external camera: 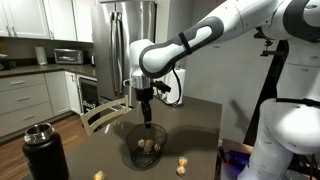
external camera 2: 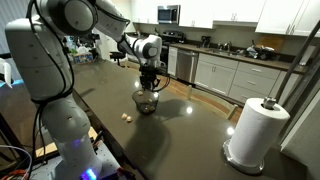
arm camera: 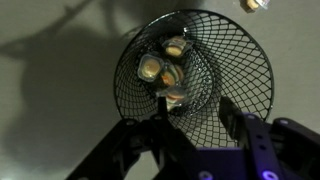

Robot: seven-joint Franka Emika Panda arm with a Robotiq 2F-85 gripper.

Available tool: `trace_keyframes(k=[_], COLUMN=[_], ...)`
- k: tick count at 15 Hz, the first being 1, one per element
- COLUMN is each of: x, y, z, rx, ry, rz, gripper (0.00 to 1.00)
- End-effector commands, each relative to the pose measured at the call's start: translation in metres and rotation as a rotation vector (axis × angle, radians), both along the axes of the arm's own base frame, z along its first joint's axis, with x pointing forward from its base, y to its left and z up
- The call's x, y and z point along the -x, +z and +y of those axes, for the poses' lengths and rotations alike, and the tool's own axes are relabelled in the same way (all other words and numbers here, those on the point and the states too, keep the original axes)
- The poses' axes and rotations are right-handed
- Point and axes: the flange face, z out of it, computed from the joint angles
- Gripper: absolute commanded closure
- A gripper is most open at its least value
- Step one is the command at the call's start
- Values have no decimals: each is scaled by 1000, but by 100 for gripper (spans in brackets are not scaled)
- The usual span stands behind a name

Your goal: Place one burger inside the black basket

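Observation:
The black wire-mesh basket point(external camera: 128, 147) point(external camera 2: 139, 104) point(arm camera: 240, 60) stands on the dark table. Several small tan-and-brown burgers lie inside it, among them one at the top point(arm camera: 175, 45) and one at the near side point(arm camera: 176, 95). My gripper point(external camera: 147, 119) point(external camera 2: 150, 86) point(arm camera: 196, 115) hangs straight above the basket, fingers spread open and holding nothing. More burgers lie on the table outside the basket point(external camera: 183, 162) point(external camera: 98, 175) point(external camera 2: 127, 116) point(arm camera: 255, 4).
A black flask with a silver band point(external camera: 45, 150) stands at the table's near corner. A chair back point(external camera: 100, 116) is behind the table. A paper towel roll point(external camera 2: 258, 130) stands on the far end. Kitchen cabinets and a fridge point(external camera: 120, 45) line the walls.

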Motion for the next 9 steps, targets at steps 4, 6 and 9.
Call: trace_keyframes(k=[4,6,9], x=[0,0,0], y=[1,0,0], z=[0,0,1], rx=[-1,-1,-1], ry=[-1,-1,-1], rz=[1,2,3], gripper=[0,7,0])
